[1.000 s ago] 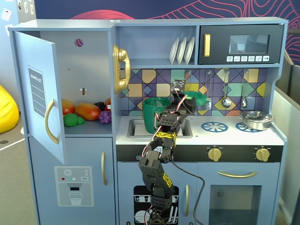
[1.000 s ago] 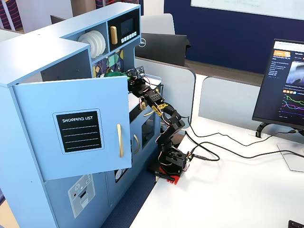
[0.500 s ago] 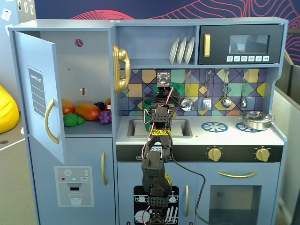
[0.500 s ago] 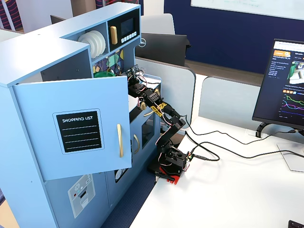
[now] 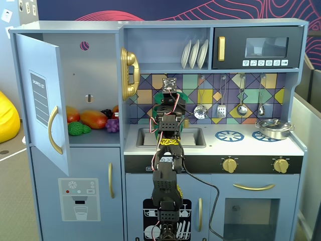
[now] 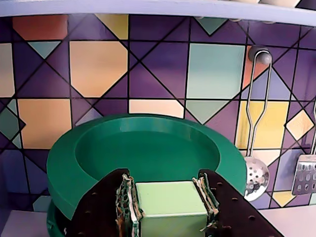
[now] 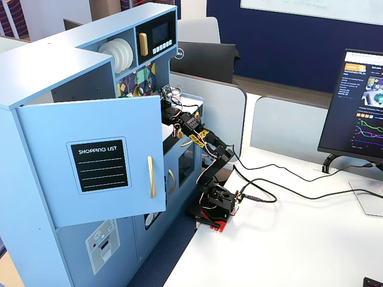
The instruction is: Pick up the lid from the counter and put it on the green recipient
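Arm (image 5: pixel 168 150) hides nearly all of the green recipient (image 5: pixel 155 131). Open door (image 7: pixel 96 161) hides the lid in the side view. Gripper (image 6: pixel 170 207) cut off at wrist view's bottom edge.

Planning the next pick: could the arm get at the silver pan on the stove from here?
Probably not right away: the tool is shut on the lid over the sink. The pan itself sits unobstructed at the counter's right end.

Blue toy kitchen (image 5: pixel 210 150) with colourful tiled backsplash (image 6: pixel 98 64), beside a white table (image 7: pixel 287 239), monitor (image 7: pixel 353 104) and dark-blue wall (image 7: pixel 287 36).
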